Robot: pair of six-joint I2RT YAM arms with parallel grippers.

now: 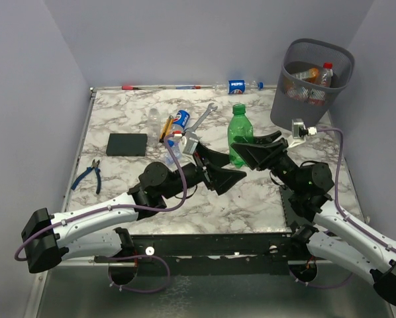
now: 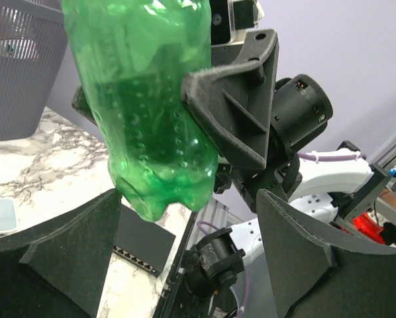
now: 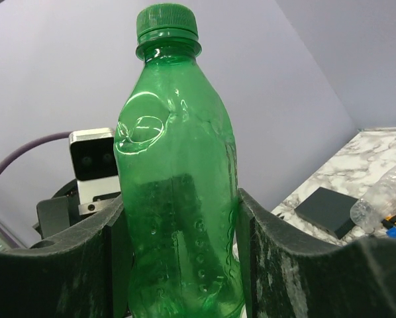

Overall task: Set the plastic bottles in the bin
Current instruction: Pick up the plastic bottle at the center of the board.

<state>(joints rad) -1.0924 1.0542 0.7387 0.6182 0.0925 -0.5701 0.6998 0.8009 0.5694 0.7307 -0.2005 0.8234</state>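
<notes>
Mid-table, the right gripper pinches a green bottle by its lower body. The bottle stands upright, long axis vertical, green cap on top. The left gripper sits just beside it on the near-left with its fingers spread wide, clamping nothing.

The bin stands at the table's far right corner, close to the far and right edges, already holding bottles. Bare marble lies between it and the green bottle. To the far left of the grippers lie a wrench, a Pepsi bottle and a clear bottle. A black block and pliers lie nearer the left edge. A second Pepsi bottle rests along the far edge. The near middle of the table is open.

The overhead view shows the bottle's base between the grippers. The left wrist view shows it too: the lobed base hangs above the gap in the left gripper, with one right finger pressed to the bottle's side. The right wrist view alone shows a dent below the bottle's shoulder and both pads of the right gripper snug on its sides.
</notes>
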